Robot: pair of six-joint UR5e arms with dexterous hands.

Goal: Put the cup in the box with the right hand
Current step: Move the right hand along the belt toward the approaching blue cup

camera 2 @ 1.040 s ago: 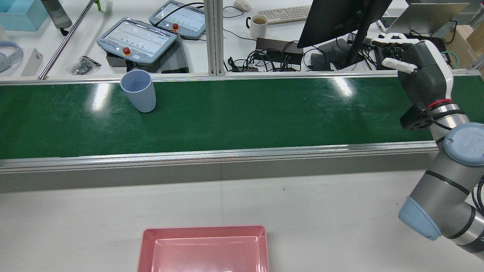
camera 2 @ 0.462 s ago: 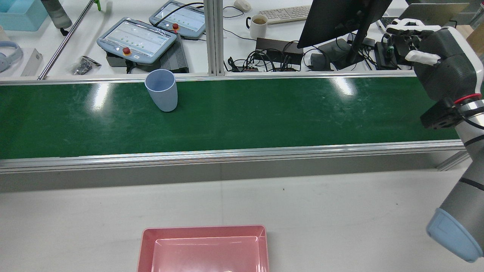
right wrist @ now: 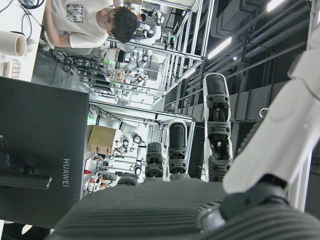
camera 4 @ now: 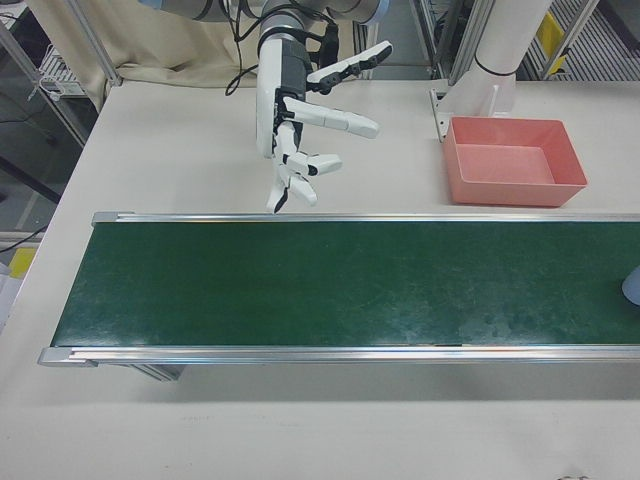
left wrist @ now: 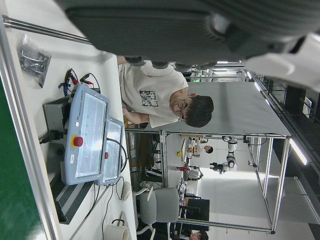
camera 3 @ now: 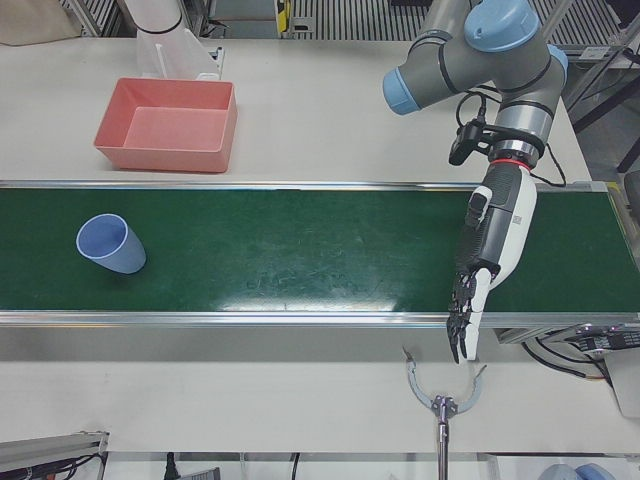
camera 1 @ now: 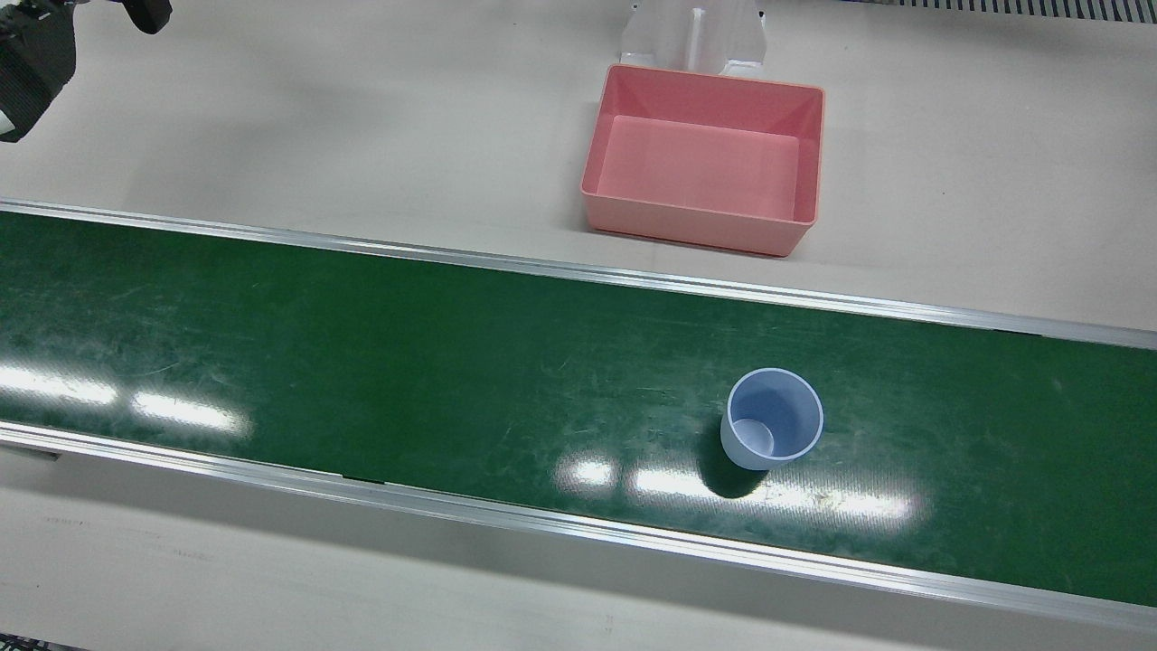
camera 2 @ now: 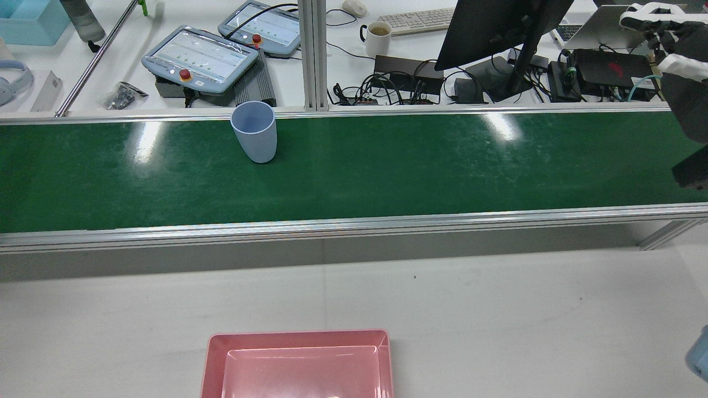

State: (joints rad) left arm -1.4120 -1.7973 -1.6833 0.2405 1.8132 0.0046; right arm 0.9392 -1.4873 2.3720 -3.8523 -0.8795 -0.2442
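A pale blue cup (camera 2: 254, 132) stands upright on the green belt (camera 2: 387, 160), close to the belt's far rail in the rear view; it also shows as the cup (camera 1: 771, 419) and the cup (camera 3: 110, 243). The empty pink box (camera 1: 705, 158) sits on the white table on the robot's side, also seen as the box (camera 2: 298, 365). My right hand (camera 4: 305, 130) hangs open with its fingers spread, above the belt's right end and far from the cup; only part of the right hand (camera 2: 683, 66) shows in the rear view. My left hand (camera 3: 488, 260) is open and empty, its fingers pointing across the other end of the belt.
Aluminium rails (camera 2: 332, 225) border the belt on both sides. Behind it stand two teach pendants (camera 2: 202, 58), a monitor (camera 2: 498, 27), a mug (camera 2: 379, 36) and cables. A person (left wrist: 160, 95) sits beyond the belt. A metal clamp (camera 3: 440, 400) stands near the left-front table edge.
The cup has travelled to the right along the belt in the rear view. My right hand and arm have swung right and upward, mostly out of that view.
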